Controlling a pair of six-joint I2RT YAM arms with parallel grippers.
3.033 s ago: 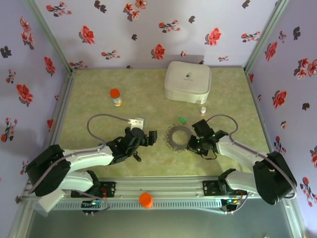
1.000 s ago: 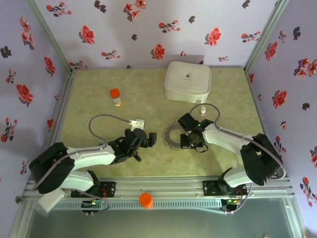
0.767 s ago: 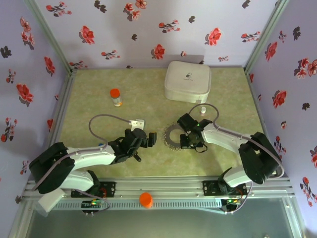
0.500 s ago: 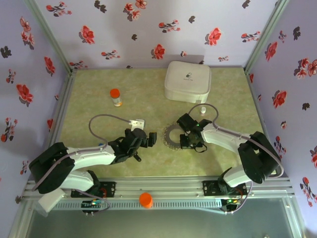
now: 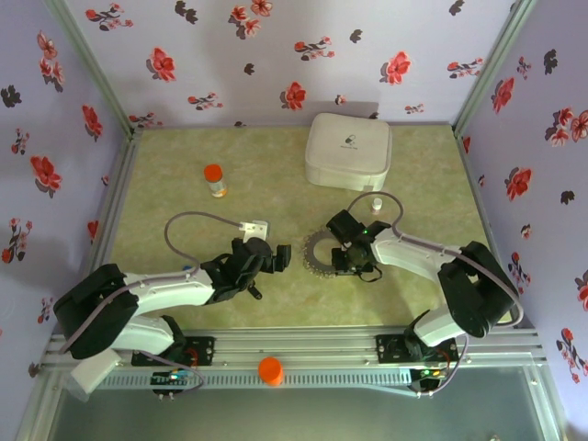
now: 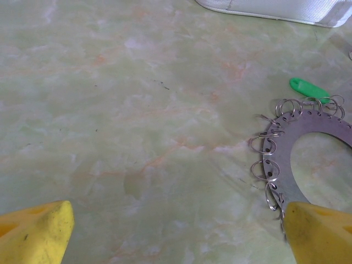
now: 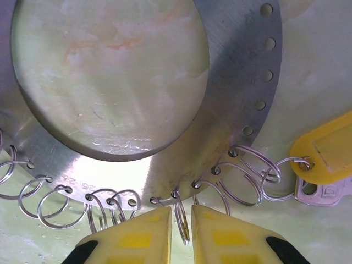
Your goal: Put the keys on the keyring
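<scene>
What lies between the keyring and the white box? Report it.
A green key lies close beyond the keyring, then bare table up to the white box; the left wrist view shows it.

On the table [image 5: 165, 156], the keyring [image 5: 312, 255] lies centrally, the box [image 5: 349, 152] behind it, the bottle [image 5: 215, 180] rear left; a key [image 7: 324, 151] hangs from the keyring's rim (a second key [image 6: 308, 88] lies just behind).

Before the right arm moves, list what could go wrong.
The right gripper straddles one thin wire split ring on the flat silver perforated plate; the wire may slip out, or a pull may drag the plate.
The yellow-headed key hangs on a neighbouring ring close by and could snag.
The green-headed key lies loose beside the plate, easily knocked away.
</scene>
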